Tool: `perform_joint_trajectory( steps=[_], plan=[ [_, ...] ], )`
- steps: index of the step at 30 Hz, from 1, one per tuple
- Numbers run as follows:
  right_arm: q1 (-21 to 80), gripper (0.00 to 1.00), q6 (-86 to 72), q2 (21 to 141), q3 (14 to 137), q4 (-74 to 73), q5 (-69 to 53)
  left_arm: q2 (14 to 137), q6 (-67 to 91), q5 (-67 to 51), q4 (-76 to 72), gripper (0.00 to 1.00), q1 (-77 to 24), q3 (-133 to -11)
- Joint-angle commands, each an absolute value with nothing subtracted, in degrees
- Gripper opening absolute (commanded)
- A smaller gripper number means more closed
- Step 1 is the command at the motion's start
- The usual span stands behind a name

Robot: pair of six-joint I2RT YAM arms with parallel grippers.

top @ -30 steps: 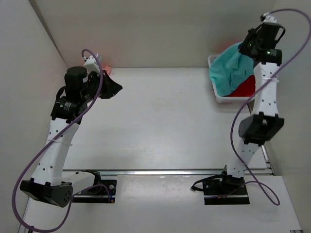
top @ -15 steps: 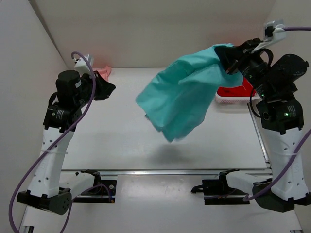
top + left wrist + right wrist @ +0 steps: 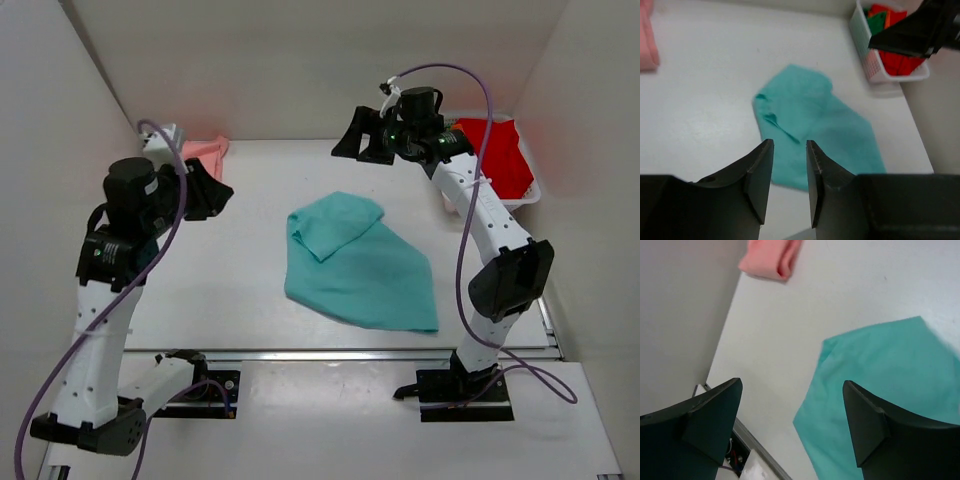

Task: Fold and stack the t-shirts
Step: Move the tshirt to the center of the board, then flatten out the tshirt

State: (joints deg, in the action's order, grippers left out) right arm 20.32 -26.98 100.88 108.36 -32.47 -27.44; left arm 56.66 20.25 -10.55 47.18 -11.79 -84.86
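Note:
A teal t-shirt (image 3: 355, 265) lies rumpled on the middle of the table, its top corner folded over; it also shows in the left wrist view (image 3: 815, 125) and the right wrist view (image 3: 885, 385). A folded salmon pink t-shirt (image 3: 205, 152) rests at the back left corner. Red t-shirts (image 3: 495, 150) fill the white basket (image 3: 530, 190), with some green (image 3: 879, 20) showing. My right gripper (image 3: 352, 148) hangs wide open above the table's back, holding nothing. My left gripper (image 3: 218, 190) is open too, empty, in the air left of the teal shirt.
Walls close the table in on the left, back and right. The basket (image 3: 865, 55) stands against the right wall at the back. A metal rail (image 3: 330, 353) runs along the table's near edge.
My right arm pulled the teal shirt out of the basket, swung it leftward over the table and let it go; it now lies flat. Both grippers went from shut to open.

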Motion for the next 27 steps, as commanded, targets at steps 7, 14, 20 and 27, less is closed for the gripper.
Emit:
perform_joint_trajectory(
  steps=[7, 14, 20, 27],
  plan=[
    [11.43, 0.74, -18.83, 94.48, 106.62, -43.93, -16.19, 66.43, 23.47, -21.86, 53.08, 0.44, -22.67, -64.37],
    [10.11, 0.72, -13.80, 89.84, 90.39, -51.59, -7.66, 67.86, 31.19, -24.34, 44.51, 0.50, -24.62, -48.89],
    [9.06, 0.70, -16.26, 81.58, 70.61, -51.15, -5.71, 69.51, 41.04, -19.79, 29.99, 0.57, -25.31, -42.71],
    [4.75, 0.74, -16.79, 74.36, 60.13, -53.96, -4.84, 80.58, 41.57, -14.07, 23.83, 0.61, -27.95, -45.70]
  ],
)
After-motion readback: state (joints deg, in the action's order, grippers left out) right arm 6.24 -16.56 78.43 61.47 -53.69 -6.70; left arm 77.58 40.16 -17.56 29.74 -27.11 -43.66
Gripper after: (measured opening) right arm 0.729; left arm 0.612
